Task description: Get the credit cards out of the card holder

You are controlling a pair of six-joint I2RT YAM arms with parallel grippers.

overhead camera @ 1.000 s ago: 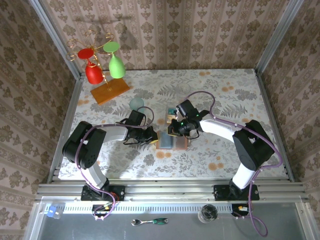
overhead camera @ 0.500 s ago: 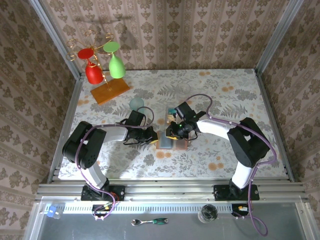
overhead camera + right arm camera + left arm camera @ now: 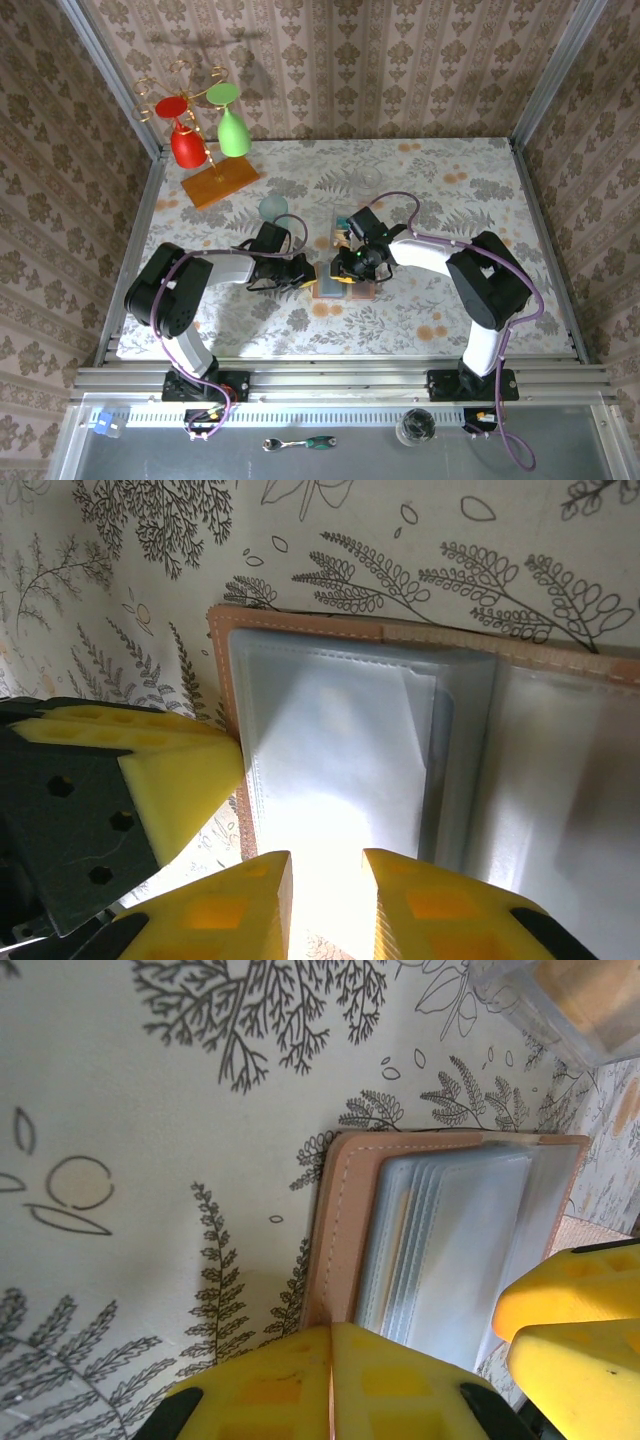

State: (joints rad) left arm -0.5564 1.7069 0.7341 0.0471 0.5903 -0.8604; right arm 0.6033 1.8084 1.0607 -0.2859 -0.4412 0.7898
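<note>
- Found the card holder (image 3: 345, 283) lying open and flat on the table (image 3: 450, 190), between the two grippers and near a clear plastic box (image 3: 560, 1000).
- Saw the left gripper (image 3: 330, 1380) shut at the holder's brown left border, apparently pinning it. Judged it best to keep pressing there so the holder could not slide.
- Saw the right gripper (image 3: 325, 900) slightly parted over a glare-washed pocket. Judged it best to catch a card edge and draw it out along the pocket mouth, low and slow.
- Could not make out the credit cards inside the translucent pockets.
- Against a second before: noted the right gripper shifted down-left onto the holder, with its jaws parted from nearly shut. Noted the left gripper and holder unmoved.
</note>
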